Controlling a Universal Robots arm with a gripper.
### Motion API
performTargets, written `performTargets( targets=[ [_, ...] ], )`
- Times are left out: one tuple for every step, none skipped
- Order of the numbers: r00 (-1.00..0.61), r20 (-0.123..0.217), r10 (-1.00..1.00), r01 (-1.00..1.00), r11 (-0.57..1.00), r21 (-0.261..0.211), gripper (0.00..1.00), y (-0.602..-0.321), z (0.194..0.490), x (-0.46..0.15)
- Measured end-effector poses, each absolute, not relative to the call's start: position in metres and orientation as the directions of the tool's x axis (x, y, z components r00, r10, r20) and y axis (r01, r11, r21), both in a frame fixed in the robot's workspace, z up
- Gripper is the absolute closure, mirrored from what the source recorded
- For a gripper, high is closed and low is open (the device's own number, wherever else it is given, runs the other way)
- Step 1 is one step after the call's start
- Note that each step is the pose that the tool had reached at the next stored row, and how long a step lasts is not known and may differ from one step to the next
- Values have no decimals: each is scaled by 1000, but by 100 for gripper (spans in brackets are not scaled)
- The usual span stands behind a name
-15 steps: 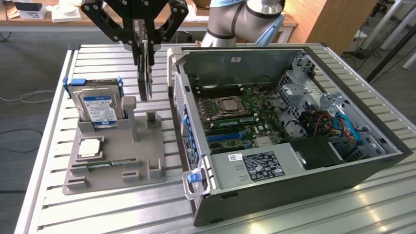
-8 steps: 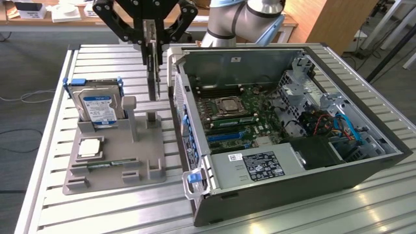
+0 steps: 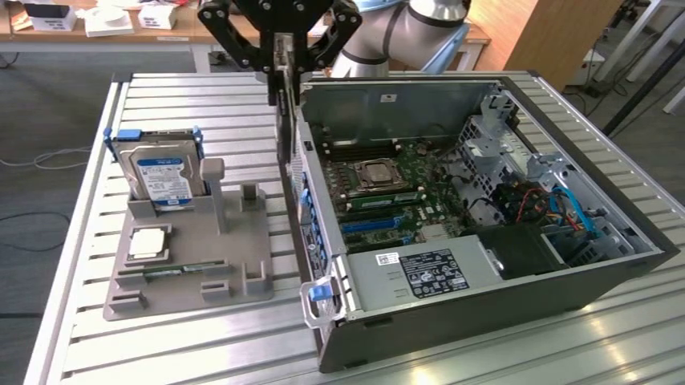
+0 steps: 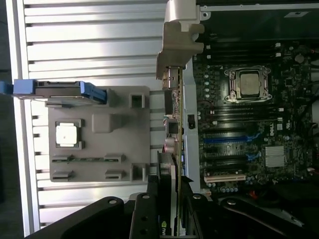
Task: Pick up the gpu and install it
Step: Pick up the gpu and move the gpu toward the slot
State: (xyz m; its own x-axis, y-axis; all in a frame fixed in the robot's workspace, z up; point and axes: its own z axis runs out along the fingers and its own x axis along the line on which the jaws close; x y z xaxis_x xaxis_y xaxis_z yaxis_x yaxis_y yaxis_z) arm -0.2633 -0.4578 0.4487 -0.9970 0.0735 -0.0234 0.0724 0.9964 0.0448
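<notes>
Exterior view: at twelve o'clock the tool is clamped on the gpu, which hangs edge-on over the open case's nine-o'clock wall.

Wrist view: its bracket leads, just beside the motherboard. Carrying it well probably means holding the card plumb and parallel to the slots.

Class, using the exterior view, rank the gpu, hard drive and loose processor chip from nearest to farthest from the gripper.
1. gpu: held edge-on in the gripper, by the computer case.
2. hard drive: upright on the grey holder, exterior view's left.
3. processor chip: flat on the holder, nearer the camera.
</notes>
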Motion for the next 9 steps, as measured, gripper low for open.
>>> performTargets(
  targets=[
    [-997,-23,73,72,996,45,73,-458,449,-260],
    [-997,-23,73,72,996,45,73,-458,449,-256],
    [-997,-23,73,72,996,45,73,-458,449,-252],
    [-997,-23,73,72,996,45,73,-458,449,-248],
    [-997,-23,73,72,996,45,73,-458,449,-244],
    [-997,-23,73,72,996,45,73,-458,449,-239],
    [-997,-23,72,71,996,45,73,-458,449,-235],
    [-997,-23,73,71,996,45,73,-458,449,-231],
    [-997,-23,72,71,996,45,73,-458,449,-226]
  ],
)
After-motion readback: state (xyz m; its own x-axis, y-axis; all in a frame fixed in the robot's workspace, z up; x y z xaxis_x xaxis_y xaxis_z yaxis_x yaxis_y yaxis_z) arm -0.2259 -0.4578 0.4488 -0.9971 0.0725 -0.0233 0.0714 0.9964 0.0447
